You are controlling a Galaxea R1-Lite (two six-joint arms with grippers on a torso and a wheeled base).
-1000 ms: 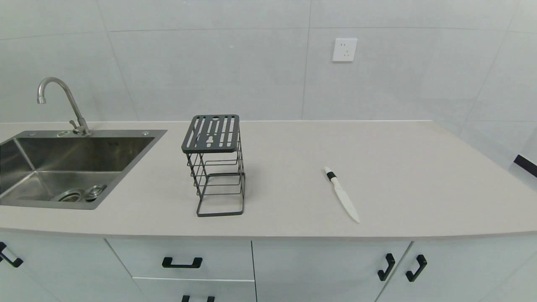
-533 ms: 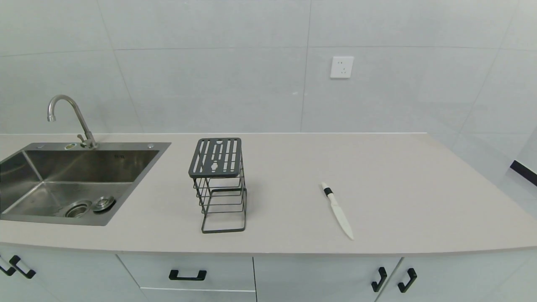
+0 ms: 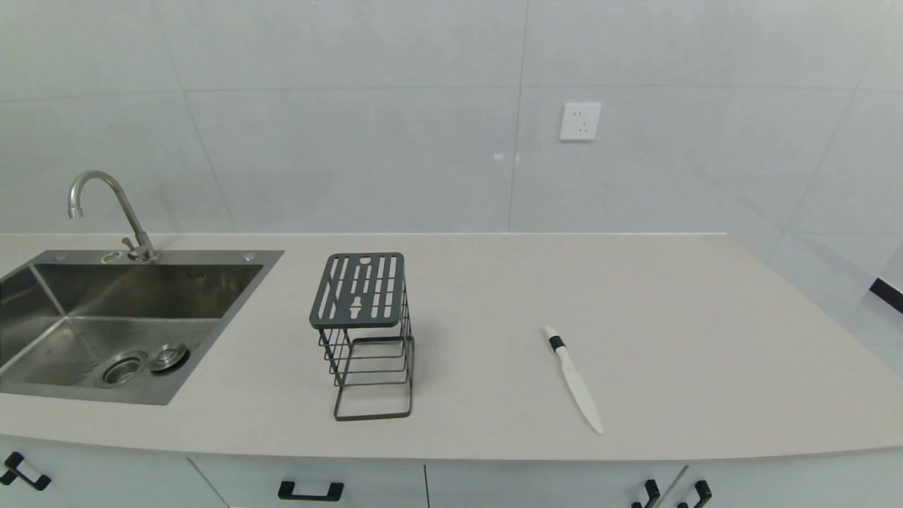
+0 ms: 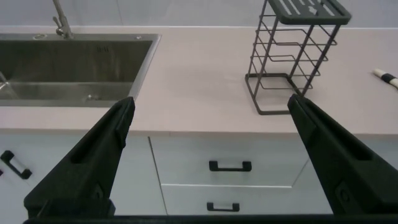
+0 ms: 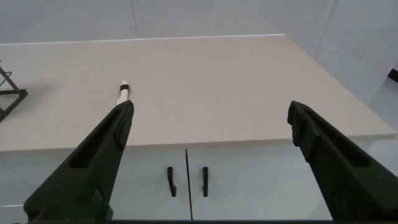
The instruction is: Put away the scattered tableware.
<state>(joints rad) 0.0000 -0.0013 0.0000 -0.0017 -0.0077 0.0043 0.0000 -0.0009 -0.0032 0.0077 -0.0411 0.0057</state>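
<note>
Though the head camera shifted, the white black-banded knife (image 3: 573, 379) stays lower right; left gripper (image 4: 210, 99) and right gripper (image 5: 210, 106) gape wide.

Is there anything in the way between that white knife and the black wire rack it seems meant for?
Nothing visible does. The knife lies flat on the countertop, right of the rack, with bare countertop between them. The sink sits on the rack's other side, off that path.

The wire rack (image 3: 360, 289) is showing matt dark metal; sink (image 3: 141, 282) is gleaming, brushed steel; desk (image 3: 635, 296) is looking smooth, matt.
</note>
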